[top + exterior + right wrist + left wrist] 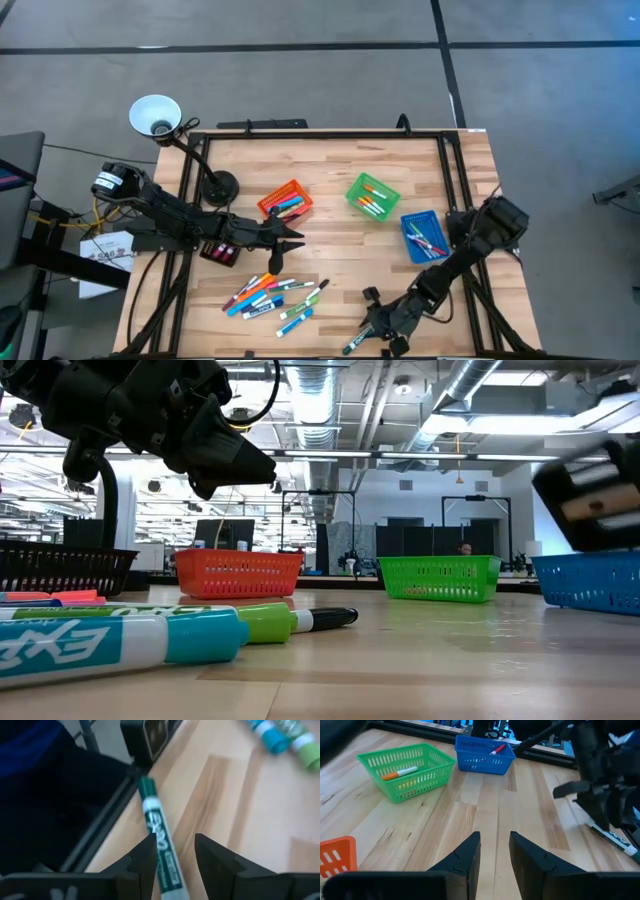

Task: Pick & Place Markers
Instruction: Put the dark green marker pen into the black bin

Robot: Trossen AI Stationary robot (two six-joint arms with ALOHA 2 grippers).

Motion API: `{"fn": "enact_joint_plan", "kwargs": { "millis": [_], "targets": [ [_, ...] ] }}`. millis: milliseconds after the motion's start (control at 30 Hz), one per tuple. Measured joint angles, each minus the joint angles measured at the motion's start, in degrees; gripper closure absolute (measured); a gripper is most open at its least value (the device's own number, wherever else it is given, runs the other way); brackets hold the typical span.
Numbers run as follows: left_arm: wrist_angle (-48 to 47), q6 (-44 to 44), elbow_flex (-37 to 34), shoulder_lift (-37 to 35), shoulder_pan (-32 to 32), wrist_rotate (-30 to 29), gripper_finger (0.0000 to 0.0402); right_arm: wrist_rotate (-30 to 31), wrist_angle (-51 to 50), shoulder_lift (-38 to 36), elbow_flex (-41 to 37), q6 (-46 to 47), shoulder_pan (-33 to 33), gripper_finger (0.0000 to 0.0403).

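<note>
The right gripper, fingers apart, is hanging at the table's near edge over a green marker lying beside the rail, while the left gripper, fingers slightly apart and empty, is hovering beside the orange bin over open wood.

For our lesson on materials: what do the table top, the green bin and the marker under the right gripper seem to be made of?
Table top: looks like pale wood with a smooth finish; plank seams and grain show.
Green bin: probably moulded plastic; thin, evenly coloured lattice walls.
Green marker: likely plastic, slightly glossy, with a white printed barrel and a dark green cap. It lies between the fingers of the right gripper.
</note>
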Motion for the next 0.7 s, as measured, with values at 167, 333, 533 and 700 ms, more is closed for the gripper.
{"fn": "enact_joint_plan", "kwargs": {
  "millis": [167, 333, 533, 700],
  "targets": [
    [0.09, -0.02, 0.01, 0.0, 0.02, 0.0, 0.0302, -0.48, -4.26, 2.32, 4.24, -0.08, 0.17, 0.0277],
    [0.17, -0.02, 0.02, 0.0, 0.02, 0.0, 0.0302, -0.65, -6.87, 4.09, 5.84, 0.07, 0.17, 0.0278],
    [0.17, -0.02, 0.04, 0.0, 0.02, 0.0, 0.0302, -2.86, -9.54, 5.98, 8.66, 2.43, -1.49, 0.0278],
    [0.17, -0.01, 0.04, 0.0, 0.02, 0.0, 0.0302, -3.85, -10.21, 6.59, 9.22, 5.99, -3.15, 0.0302]
  ]
}}
